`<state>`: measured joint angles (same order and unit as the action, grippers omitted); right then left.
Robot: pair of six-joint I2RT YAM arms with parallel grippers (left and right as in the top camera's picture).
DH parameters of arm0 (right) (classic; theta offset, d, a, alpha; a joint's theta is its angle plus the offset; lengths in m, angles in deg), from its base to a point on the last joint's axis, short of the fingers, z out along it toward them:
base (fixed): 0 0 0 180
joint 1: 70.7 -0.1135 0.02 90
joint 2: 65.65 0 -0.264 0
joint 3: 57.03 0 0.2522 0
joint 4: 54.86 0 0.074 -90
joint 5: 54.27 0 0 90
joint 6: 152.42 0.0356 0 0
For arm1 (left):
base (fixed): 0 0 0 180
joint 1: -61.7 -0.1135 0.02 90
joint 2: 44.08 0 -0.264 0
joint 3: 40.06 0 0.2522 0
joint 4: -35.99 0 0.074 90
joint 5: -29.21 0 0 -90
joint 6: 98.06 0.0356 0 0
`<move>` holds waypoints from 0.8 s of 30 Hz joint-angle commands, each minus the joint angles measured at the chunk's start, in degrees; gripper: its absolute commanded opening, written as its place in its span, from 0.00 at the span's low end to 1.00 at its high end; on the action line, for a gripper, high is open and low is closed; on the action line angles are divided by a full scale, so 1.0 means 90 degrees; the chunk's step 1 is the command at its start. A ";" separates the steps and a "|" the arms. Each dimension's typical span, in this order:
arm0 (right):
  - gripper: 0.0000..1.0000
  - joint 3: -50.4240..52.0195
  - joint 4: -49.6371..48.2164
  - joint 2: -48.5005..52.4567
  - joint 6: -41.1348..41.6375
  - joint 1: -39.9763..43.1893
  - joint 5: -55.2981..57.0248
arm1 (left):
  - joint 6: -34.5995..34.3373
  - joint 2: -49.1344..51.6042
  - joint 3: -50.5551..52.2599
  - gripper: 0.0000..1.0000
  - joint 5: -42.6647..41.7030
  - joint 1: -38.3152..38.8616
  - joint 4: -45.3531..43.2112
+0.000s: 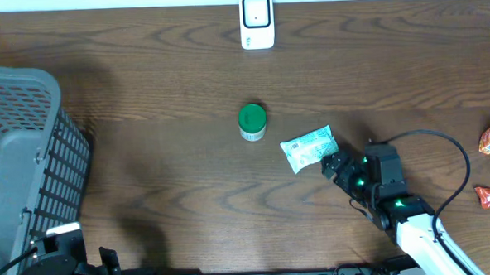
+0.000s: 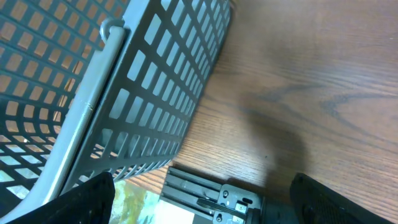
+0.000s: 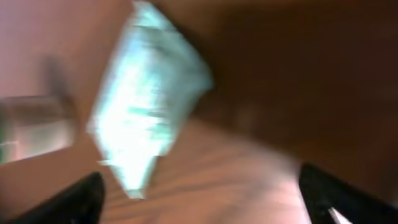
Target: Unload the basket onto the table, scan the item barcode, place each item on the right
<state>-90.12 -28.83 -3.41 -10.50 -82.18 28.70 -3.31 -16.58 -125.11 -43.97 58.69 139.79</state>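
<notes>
Views differ: only from overhead do we clearly see the crinkled pale-green plastic packet [image 1: 309,149] lying on the dark wood-grain table [image 1: 160,83], right of a small green-lidded jar [image 1: 252,121] and well below the white boxy scanner [image 1: 256,22]. The right wrist camera gives us only a blurred packet (any print is unreadable). The right gripper [image 1: 336,163] sits just beside the packet's lower-right corner, fingers [image 3: 74,202] spread wide, holding nothing. The left gripper [image 2: 202,180], near a grey plastic mesh basket [image 2: 155,93], likewise has its fingers [image 2: 87,200] spread and empty.

Black right arm [image 1: 383,178], green lights, looping black cable [image 1: 427,132].
</notes>
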 commanded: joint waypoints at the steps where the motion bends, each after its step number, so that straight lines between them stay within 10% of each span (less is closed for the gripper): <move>1: 0.99 0.0126 0.0124 0.0236 -0.0051 -0.0019 0.0906 | 0.0039 -0.0036 -0.0015 0.90 0.0039 -0.0034 0.0019; 14: 0.99 0.0386 -0.2463 0.3147 0.0542 -0.0019 0.0355 | 0.0039 -0.0036 -0.0015 0.90 0.0039 -0.0034 0.0019; 24: 0.99 0.0386 -0.2453 0.3725 0.0797 -0.0019 -0.1100 | 0.0039 -0.0036 -0.0015 0.90 0.0039 -0.0034 0.0019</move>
<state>-93.75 -59.19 21.11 -9.27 -81.73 35.91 -3.31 -16.58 -125.11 -43.97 58.69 139.79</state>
